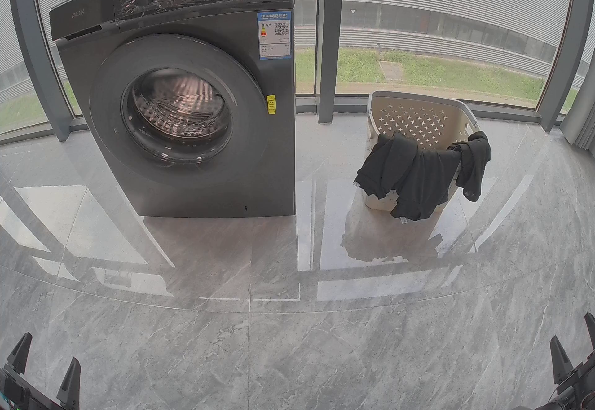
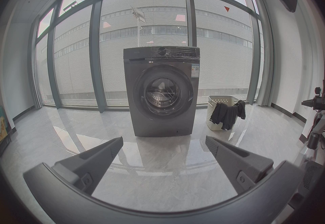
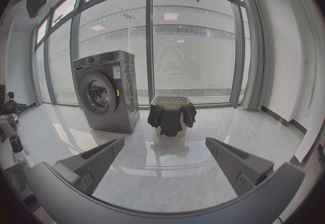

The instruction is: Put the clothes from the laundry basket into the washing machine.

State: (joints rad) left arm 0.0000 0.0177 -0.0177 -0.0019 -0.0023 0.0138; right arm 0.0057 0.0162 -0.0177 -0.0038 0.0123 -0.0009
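Note:
A grey washing machine (image 1: 186, 89) stands on the floor at the left, its round port (image 1: 176, 115) showing the bare drum. To its right sits a cream laundry basket (image 1: 421, 117) with dark clothes (image 1: 415, 172) draped over its front rim. The machine (image 2: 161, 91) and the basket (image 2: 220, 101) also show in the left wrist view, and the machine (image 3: 106, 91) and the clothes (image 3: 171, 118) in the right wrist view. My left gripper (image 1: 44, 365) is low at the near left, open and holding nothing. My right gripper (image 1: 576, 346) is low at the near right, open and holding nothing. Both are far from the basket.
Glossy grey marble floor (image 1: 279, 318) stretches between me and the machine. Tall windows with grey pillars (image 1: 328, 27) run behind the machine and basket. A curtain (image 1: 582, 114) hangs at the far right.

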